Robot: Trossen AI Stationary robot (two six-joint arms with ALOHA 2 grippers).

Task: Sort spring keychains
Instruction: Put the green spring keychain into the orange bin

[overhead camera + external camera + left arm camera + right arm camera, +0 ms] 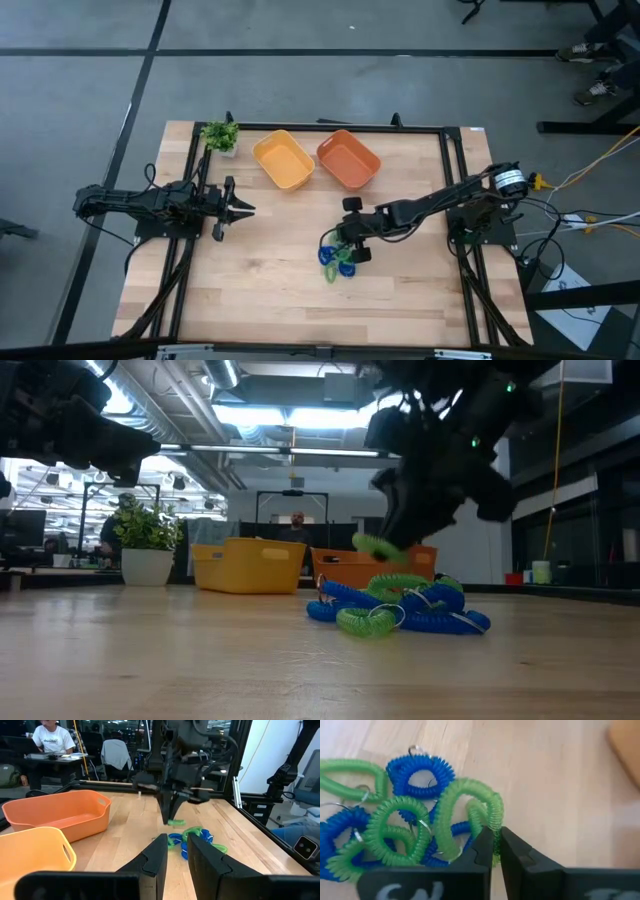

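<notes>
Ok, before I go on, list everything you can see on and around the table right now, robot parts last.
spring keychains: several, blue and green, tangled in one pile on the wood in front of the trays; exact count cannot be told
green keychain: one, green, part of that pile, pinched between the right gripper's fingers
yellow tray: one, yellow, far side of the table, beside the orange tray
orange tray: one, orange, far side, right of the yellow one
plant: one, green in a white pot, far left corner
table: one, light wood
people: more than one, one in a white shirt, seated at a desk beyond the table
left gripper: dark, open, waiting at the table's left
right gripper: dark, shut on the green keychain over the pile
</notes>
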